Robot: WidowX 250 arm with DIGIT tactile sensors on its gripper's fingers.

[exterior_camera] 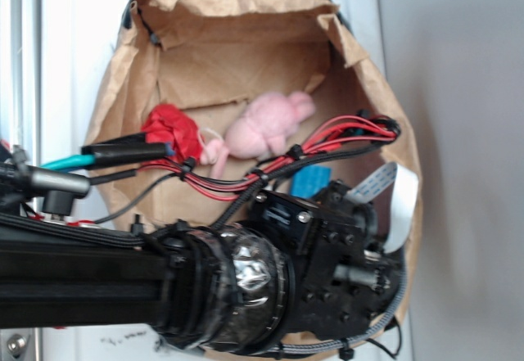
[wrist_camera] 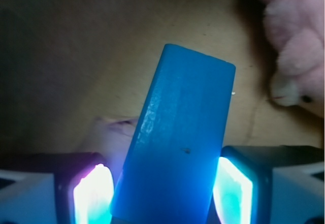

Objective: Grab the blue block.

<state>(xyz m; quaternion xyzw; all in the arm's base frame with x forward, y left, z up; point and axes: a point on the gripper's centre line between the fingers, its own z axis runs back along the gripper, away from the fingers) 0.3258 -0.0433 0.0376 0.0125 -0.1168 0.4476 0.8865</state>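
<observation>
The blue block is a flat, bright blue rectangle that runs up from the bottom edge of the wrist view, slightly tilted. It fills the gap of my gripper. The glowing left pad and the right pad each press against a long side. In the exterior view only a small patch of the blue block shows past the black wrist, low inside the paper bag; the fingers are hidden there.
The brown paper bag walls in the workspace. A pink plush toy lies just beyond the block, also the pink plush toy at upper right. A red cloth item sits at left. Red and black cables cross above.
</observation>
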